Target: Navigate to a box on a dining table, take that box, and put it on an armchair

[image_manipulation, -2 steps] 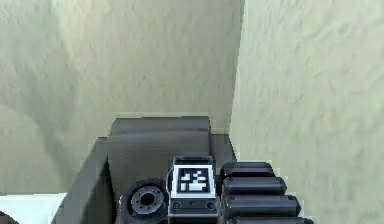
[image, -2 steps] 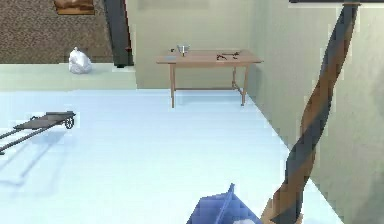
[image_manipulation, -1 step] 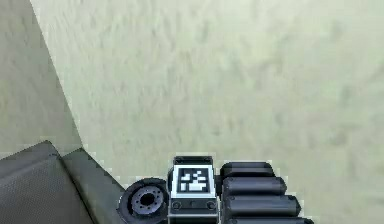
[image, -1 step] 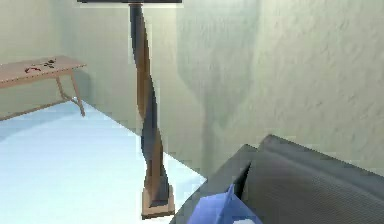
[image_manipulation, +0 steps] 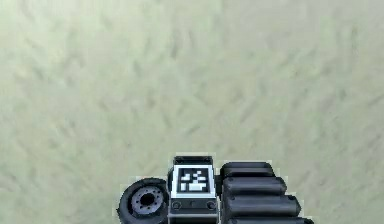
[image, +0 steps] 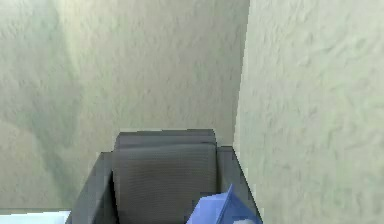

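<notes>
The box (image: 228, 207) was a blue, flat-faced shape with crisp edges, cut off by the forward view's bottom edge, in front of the right side of the armchair's (image: 160, 175) seat; whether it rested on the cushion or hung above it could not be told. It looked stiff and probably light, like cardboard, with smooth faces that might slip, so the safest hold would be across two opposite flat sides near the middle, not on a corner. The grey armchair sat in a corner of pale green walls (image: 300, 90). In the arm side view the gripper's (image_manipulation: 146, 201) dark body lay beside a white marker square (image_manipulation: 195, 182). Its far end could not be made out, so whether it held anything could not be told.
</notes>
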Robot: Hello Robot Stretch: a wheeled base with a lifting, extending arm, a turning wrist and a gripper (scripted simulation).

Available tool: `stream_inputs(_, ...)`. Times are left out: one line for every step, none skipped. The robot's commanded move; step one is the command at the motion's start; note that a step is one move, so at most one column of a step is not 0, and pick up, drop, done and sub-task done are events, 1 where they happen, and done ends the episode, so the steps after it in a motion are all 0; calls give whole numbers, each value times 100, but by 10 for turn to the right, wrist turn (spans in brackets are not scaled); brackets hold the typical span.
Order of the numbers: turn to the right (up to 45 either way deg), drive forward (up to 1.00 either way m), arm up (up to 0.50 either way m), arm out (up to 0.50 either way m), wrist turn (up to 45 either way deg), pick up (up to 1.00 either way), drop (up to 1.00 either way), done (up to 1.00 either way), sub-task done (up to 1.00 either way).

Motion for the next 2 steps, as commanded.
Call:
stream_inputs(210, 0, 0, 0, 0, 0, 0, 0, 0)
stream_inputs(-450, 0, 0, 0, 0, 0, 0, 0, 0)
